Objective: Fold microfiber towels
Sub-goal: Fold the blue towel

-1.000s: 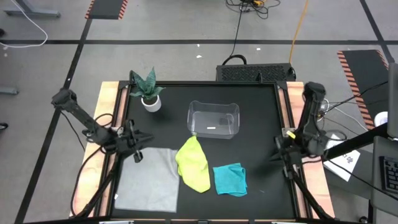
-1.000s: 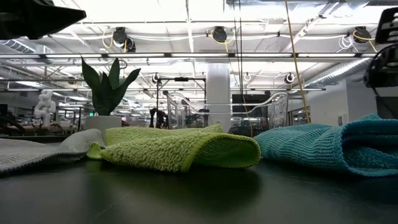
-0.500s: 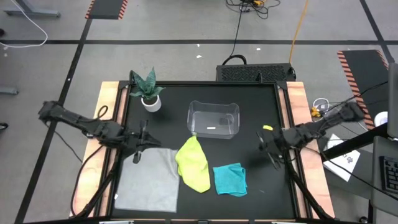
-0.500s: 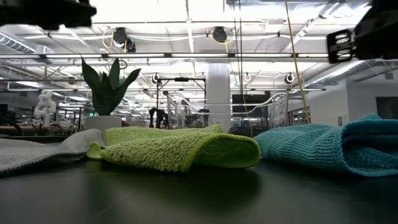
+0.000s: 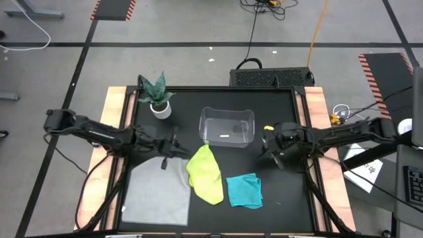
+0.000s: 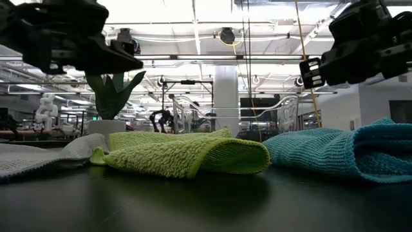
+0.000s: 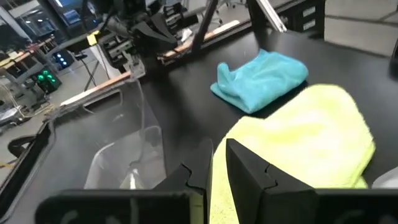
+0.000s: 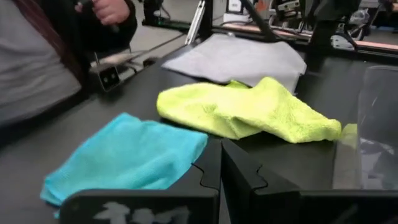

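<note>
From above, three towels are lying along the six o'clock half of the black table [image 5: 277, 106]: the grey towel [image 5: 156, 192] at seven o'clock, the yellow-green towel [image 5: 205, 174] near six, overlapping the grey one's edge, and the teal towel [image 5: 244, 190] just beside it toward five. A clear bin [image 5: 227, 126] is sitting near the centre and a potted plant [image 5: 156, 96] at eleven o'clock. The left tool [image 5: 173, 147] is hovering over the grey towel's far edge, holding nothing, its fingers nearly together. The right tool [image 5: 268, 141] is hanging beside the bin toward three o'clock, fingers pressed together and empty.

At table height, the yellow-green towel [image 6: 187, 153] is lying bunched at centre, with the teal towel [image 6: 341, 153] and the grey towel [image 6: 38, 158] flanking it; both tools are hanging above them.

The left wrist camera is looking past its narrowly parted fingers [image 7: 245, 171] at the yellow-green and teal towels.

The right wrist camera is showing its fingers [image 8: 239, 168] meeting, all three towels beyond, and a person [image 8: 50, 56] standing at the table edge.
</note>
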Controlling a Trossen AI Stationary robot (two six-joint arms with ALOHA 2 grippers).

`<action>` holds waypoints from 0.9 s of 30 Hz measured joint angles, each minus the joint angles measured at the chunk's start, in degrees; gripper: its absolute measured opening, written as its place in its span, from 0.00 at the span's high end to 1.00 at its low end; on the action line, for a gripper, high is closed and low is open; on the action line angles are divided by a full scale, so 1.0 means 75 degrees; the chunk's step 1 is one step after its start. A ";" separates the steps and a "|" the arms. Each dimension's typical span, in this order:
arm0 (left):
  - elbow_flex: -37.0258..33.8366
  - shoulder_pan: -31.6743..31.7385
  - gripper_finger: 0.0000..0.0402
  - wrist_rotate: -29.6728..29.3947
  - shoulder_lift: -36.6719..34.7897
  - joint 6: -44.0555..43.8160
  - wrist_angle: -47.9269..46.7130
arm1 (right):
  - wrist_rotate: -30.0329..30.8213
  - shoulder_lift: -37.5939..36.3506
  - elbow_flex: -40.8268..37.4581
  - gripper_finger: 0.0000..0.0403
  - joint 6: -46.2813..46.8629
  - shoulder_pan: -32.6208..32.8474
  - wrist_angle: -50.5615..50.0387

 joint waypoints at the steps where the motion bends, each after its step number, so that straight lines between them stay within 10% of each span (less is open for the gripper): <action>1: 0.0001 -0.0017 0.88 0.0000 0.0223 0.0051 0.0219 | -0.0003 0.0130 0.0000 1.00 -0.0146 0.0049 0.0041; 20: 0.2449 -0.0874 0.87 0.0027 0.3308 0.0832 -0.0124 | 0.0252 0.0356 0.0003 0.95 0.0562 0.1328 0.0064; 27: 0.2996 -0.0874 0.73 0.0117 0.4213 0.1049 -0.0116 | 0.0653 0.0359 0.0003 0.84 0.0716 0.1765 0.0009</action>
